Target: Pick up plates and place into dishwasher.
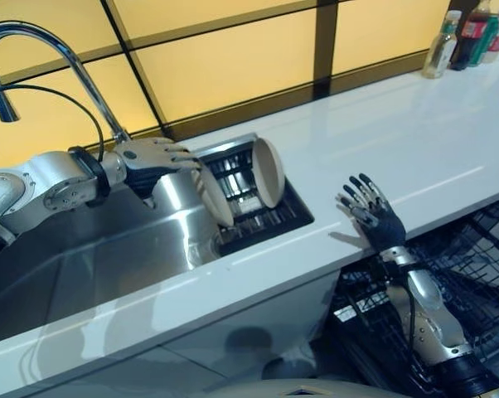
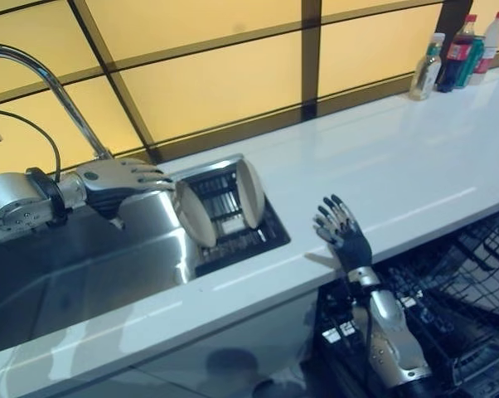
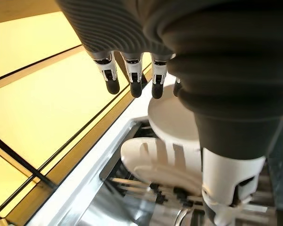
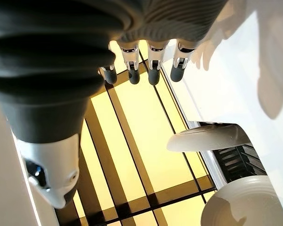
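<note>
Two beige plates stand on edge in a dark rack set into the counter beside the sink. The nearer plate leans toward the sink, and the farther plate stands behind it. My left hand reaches over the sink, open, its straight fingers just above the nearer plate's top rim; I cannot tell whether they touch. My right hand is held up at the counter's front edge, open with spread fingers and holding nothing. The black dishwasher rack lies pulled out below it.
A curved chrome faucet rises behind the steel sink. The white counter runs to the right, with several bottles at its far right end. Yellow wall panels stand behind.
</note>
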Motion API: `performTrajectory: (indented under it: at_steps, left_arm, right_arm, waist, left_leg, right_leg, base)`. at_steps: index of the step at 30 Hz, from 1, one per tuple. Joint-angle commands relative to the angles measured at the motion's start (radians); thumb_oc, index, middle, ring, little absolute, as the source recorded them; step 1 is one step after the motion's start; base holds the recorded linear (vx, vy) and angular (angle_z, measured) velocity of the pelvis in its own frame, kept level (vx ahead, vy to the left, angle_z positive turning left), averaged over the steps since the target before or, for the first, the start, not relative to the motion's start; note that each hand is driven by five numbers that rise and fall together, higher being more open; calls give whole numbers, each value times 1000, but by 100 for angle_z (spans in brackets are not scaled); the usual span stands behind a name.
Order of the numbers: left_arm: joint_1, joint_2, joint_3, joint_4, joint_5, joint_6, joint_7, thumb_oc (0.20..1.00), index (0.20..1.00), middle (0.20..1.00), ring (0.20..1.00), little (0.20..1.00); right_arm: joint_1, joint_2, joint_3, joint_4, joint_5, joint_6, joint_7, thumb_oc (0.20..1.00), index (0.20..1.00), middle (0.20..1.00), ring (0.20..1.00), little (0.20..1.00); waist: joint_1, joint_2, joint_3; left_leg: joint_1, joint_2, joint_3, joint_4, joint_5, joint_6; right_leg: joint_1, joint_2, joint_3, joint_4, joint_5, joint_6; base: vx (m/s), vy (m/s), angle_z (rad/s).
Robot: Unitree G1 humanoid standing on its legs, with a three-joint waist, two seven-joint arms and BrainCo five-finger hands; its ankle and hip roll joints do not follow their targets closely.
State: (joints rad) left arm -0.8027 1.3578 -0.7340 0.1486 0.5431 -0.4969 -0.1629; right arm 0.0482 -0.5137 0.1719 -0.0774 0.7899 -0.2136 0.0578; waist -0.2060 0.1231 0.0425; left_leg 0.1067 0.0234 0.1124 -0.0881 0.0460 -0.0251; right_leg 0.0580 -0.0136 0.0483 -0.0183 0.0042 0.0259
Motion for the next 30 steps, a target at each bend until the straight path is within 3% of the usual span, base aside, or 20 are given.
performTrajectory:
  at_steps: [1, 9, 12, 21, 30]
  left_arm:
    - [-62, 47, 4, 75, 84, -19, 121, 1000, 1000, 1000, 1000, 1000]
    - [-17, 32, -11, 108, 225, -51, 286, 1000, 1000, 1000, 1000, 1000]
    - [-7, 33, -16, 110, 257, -52, 295, 1000, 1000, 1000, 1000, 1000]
    - [79, 15, -10, 139, 336, 14, 307, 1000, 1000, 1000, 1000, 1000]
    - [132, -24, 12, 212, 445, 45, 398, 1000, 1000, 1000, 1000, 1000]
  right_arm:
    - [9, -32, -8, -91, 30, -60, 22, 1000, 1000, 1000, 1000, 1000]
    - [12, -46, 4, -106, 31, -50, -29, 1000, 1000, 1000, 1000, 1000]
    - [26, -45, 0, -103, 31, -50, -25, 1000, 1000, 1000, 1000, 1000]
    - [44, -70, -10, -114, 44, -47, -35, 1000, 1000, 1000, 1000, 1000]
    - [61, -84, -33, -123, 51, -33, -31, 1000, 1000, 1000, 1000, 1000]
  waist:
    - [-8, -42, -36]
    - [-17, -45, -36]
    - [-23, -45, -38]
    - [-38, -48, -26]
    - [-55, -51, -14]
  left_leg:
    - [-26, 31, 54, 14, -58, -9]
    - [-17, 30, 57, 13, -65, -4]
    - [-14, 31, 64, 12, -66, -3]
    - [-12, 35, 73, 17, -65, 0]
    - [-17, 40, 77, 27, -66, 0]
  right_leg:
    - [-59, -77, -2, 21, 11, 141]
    - [-59, -78, 7, 32, 8, 144]
    - [-60, -78, 9, 31, 9, 146]
    - [-66, -74, 17, 47, 3, 144]
    - [-75, -68, 32, 58, -1, 140]
  base:
    - [62, -11, -11]
    - [65, -18, -8]
    - [78, -28, 0]
    - [55, -17, -11]
    - [51, -18, -6]
